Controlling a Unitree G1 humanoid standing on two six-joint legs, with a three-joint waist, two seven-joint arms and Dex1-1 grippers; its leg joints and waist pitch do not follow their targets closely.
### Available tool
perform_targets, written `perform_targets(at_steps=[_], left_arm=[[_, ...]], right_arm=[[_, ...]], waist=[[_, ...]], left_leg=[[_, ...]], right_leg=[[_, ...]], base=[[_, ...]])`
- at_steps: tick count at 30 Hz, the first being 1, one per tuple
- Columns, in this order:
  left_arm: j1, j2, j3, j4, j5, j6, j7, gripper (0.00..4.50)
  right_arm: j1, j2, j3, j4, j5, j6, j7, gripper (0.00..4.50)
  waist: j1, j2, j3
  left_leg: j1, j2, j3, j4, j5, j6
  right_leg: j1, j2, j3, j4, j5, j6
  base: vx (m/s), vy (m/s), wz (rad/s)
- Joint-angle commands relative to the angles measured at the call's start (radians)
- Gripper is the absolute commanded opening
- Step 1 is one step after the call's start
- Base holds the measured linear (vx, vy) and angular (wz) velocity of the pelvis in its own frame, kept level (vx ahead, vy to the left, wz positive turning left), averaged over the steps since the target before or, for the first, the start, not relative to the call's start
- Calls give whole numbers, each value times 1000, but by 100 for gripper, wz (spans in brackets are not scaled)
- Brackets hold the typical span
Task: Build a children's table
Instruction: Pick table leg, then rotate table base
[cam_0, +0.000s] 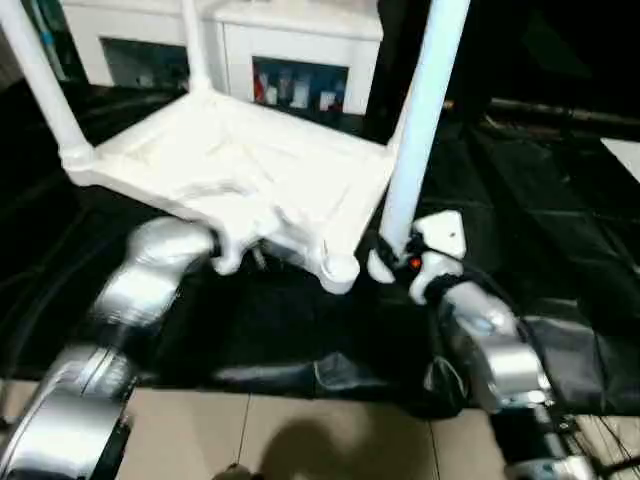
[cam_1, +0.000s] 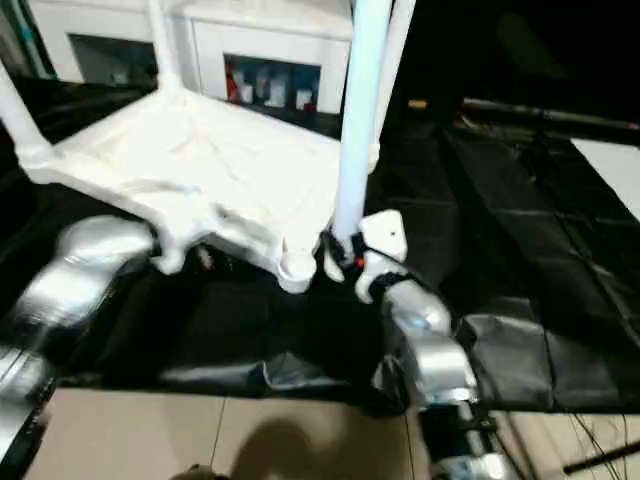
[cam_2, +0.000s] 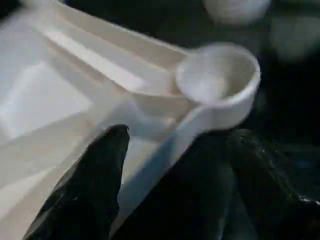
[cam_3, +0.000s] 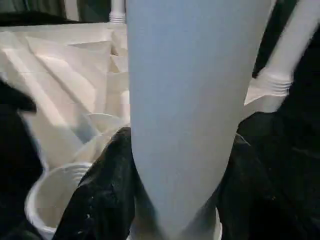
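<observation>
Table: white children's table (cam_0: 240, 170) lies upside down, tilted, on the black-sheeted tabletop (cam_0: 560, 200) — three legs fitted.
Right hand (cam_3: 175, 200): clamped on the fourth leg (cam_0: 420, 130), upright beside the empty corner socket (cam_0: 340, 270).
Left hand (cam_2: 170, 195): fingers apart — at the table's near edge.

Smooth white plastic tabletop (cam_0: 240, 170) and legs (cam_0: 420, 120); crinkled glossy black sheeting (cam_0: 560, 230).

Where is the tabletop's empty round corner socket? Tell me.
In the left eye view, the empty round corner socket is at the upturned white plastic tabletop's near corner, just left of the long white tube leg the right gripper holds.
</observation>
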Motion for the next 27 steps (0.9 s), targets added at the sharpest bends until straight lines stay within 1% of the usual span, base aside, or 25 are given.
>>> perform_targets(at_steps=[1, 2, 3, 4, 5, 6, 7, 8, 9, 10, 11, 12, 13, 14, 15, 16, 17, 18, 19, 20, 22, 23, 24, 25, 27], left_arm=[[-63, -16, -21, 86, 50, -51, -6, 350], [-88, -22, -35, 132, 69, -61, -11, 350], [-112, -22, -57, 173, 78, -72, -28, 350], [-116, -22, -61, 181, 79, -74, -31, 350], [-153, -16, -102, 235, 106, -92, -37, 350], [-181, -18, -121, 279, 126, -108, -22, 350], [-181, -18, -121, 279, 126, -108, -22, 350], [-204, -22, -132, 313, 145, -118, -4, 350], [-222, -28, -139, 344, 159, -127, 8, 350], [-239, -33, -143, 374, 176, -134, 14, 350], [-253, -36, -152, 401, 196, -145, 17, 350], [-275, -41, -160, 436, 223, -155, 26, 350], [-286, -44, -165, 455, 238, -161, 31, 350], [-286, -44, -165, 455, 238, -161, 31, 350], [-309, -51, -168, 484, 250, -167, 44, 317], [-311, -53, -168, 488, 249, -167, 45, 317], [-323, -57, -172, 500, 254, -179, 56, 317], [-331, -59, -181, 511, 259, -192, 64, 297], [-336, -60, -187, 517, 262, -199, 69, 297], [-341, -63, -195, 525, 268, -207, 75, 273], [-347, -71, -204, 543, 281, -216, 75, 268], [-347, -74, -214, 547, 294, -218, 79, 268], [-346, -78, -215, 553, 301, -221, 74, 258], [-345, -85, -216, 562, 312, -223, 67, 230], [-339, -92, -221, 571, 326, -222, 56, 226]], right_arm=[[5, -21, -23, -43, -5, 17, 6, 186], [13, -31, -27, -52, -8, 18, 7, 186], [19, -41, -28, -59, -10, 20, 7, 186], [20, -42, -28, -60, -11, 20, 7, 186], [28, -57, -27, -73, -16, 22, 7, 186], [33, -65, -28, -86, -18, 25, 8, 186], [33, -65, -28, -86, -18, 25, 8, 186], [39, -72, -30, -100, -21, 29, 8, 186], [45, -78, -32, -112, -22, 33, 8, 186], [51, -84, -33, -126, -22, 38, 8, 186], [57, -88, -34, -139, -21, 44, 8, 186], [64, -94, -36, -155, -22, 50, 6, 186], [68, -96, -37, -164, -22, 54, 4, 186], [68, -96, -37, -164, -22, 54, 4, 186], [74, -101, -39, -177, -25, 58, 0, 186], [75, -101, -38, -178, -25, 59, -1, 186], [78, -101, -38, -183, -26, 60, -4, 186], [79, -101, -35, -187, -26, 62, -7, 186], [80, -101, -34, -189, -25, 63, -8, 186], [82, -100, -31, -191, -26, 62, -10, 186], [83, -95, -24, -194, -29, 62, -14, 186], [81, -94, -20, -191, -30, 59, -11, 186], [80, -92, -17, -191, -32, 60, -11, 186], [76, -89, -13, -188, -34, 59, -10, 186], [67, -86, -10, -181, -36, 58, -11, 186]], waist=[[-3, 13, -69], [-4, 22, -69], [-4, 25, -71], [-5, 28, -71], [-6, 42, -71], [-9, 30, -70], [-9, 55, -69], [-15, 51, -68], [-17, 48, -69], [-19, 59, -68], [-21, 53, -68], [-22, 70, -67], [-23, 72, -67], [-26, 63, -67], [-27, 65, -65], [-26, 66, -66], [-27, 74, -66], [-26, 79, -66], [-27, 75, -66], [-26, 77, -66], [-26, 77, -66], [-27, 78, -66], [-26, 80, -66], [-26, 80, -66], [-25, 83, -66]], left_leg=[[38, 109, -58, -87, -93, -32], [37, 110, -57, -85, -89, -23], [38, 110, -56, -82, -78, -12], [35, 110, -58, -81, -71, -6], [34, 108, -57, -78, -70, 6], [34, 109, -55, -77, -76, 18], [33, 108, -58, -75, -81, 16], [34, 110, -57, -76, -103, 18], [31, 110, -58, -75, -111, 21], [31, 107, -58, -73, -112, 26], [31, 109, -58, -73, -111, 33], [30, 108, -59, -71, -104, 38], [32, 109, -59, -71, -108, 37], [31, 112, -61, -73, -109, 41], [28, 109, -59, -72, -107, 52], [28, 109, -58, -71, -108, 54], [29, 110, -59, -71, -113, 56], [29, 110, -61, -70, -116, 56], [28, 108, -59, -70, -121, 60], [27, 108, -60, -69, -123, 61], [27, 107, -59, -68, -119, 65], [25, 107, -59, -68, -114, 69], [25, 107, -60, -67, -107, 75], [24, 107, -59, -67, -106, 78], [25, 109, -60, -68, -106, 81]], right_leg=[[40, -122, 71, -57, 65, -209], [40, -126, 72, -56, 101, -231], [42, -124, 72, -54, 137, -245], [44, -125, 72, -49, 154, -256], [45, -126, 73, -50, 161, -267], [48, -126, 73, -54, 157, -275], [47, -127, 74, -52, 152, -282], [48, -124, 74, -56, 133, -289], [53, -125, 74, -57, 117, -295], [51, -123, 74, -59, 112, -295], [53, -125, 75, -60, 110, -303], [53, -123, 74, -62, 106, -305], [51, -121, 74, -64, 108, -304], [56, -120, 72, -60, 115, -308], [54, -122, 73, -62, 111, -313], [54, -122, 73, -63, 105, -313], [53, -122, 72, -65, 100, -315], [54, -123, 72, -63, 101, -323], [53, -121, 72, -67, 96, -322], [56, -123, 72, -66, 87, -323], [55, -122, 72, -68, 76, -320], [55, -121, 71, -68, 76, -319], [55, -121, 71, -67, 79, -319], [55, -121, 71, -67, 78, -318], [53, -120, 70, -68, 74, -317]], base=[[0, 0, 0], [0, 0, 0], [0, 0, 0], [0, 0, 0], [0, 0, 0], [0, 0, 0], [0, 0, 0], [0, 0, 0], [0, 0, 0], [0, 0, 0], [0, 0, 0], [0, 0, 0], [0, 0, 0], [0, 0, 0], [0, 0, 0], [0, 0, 0], [0, 0, 0], [0, 0, 0], [0, 0, 0], [0, 0, 0], [0, 0, 0], [0, 0, 0], [0, 0, 0], [0, 0, 0], [0, 0, 0]])
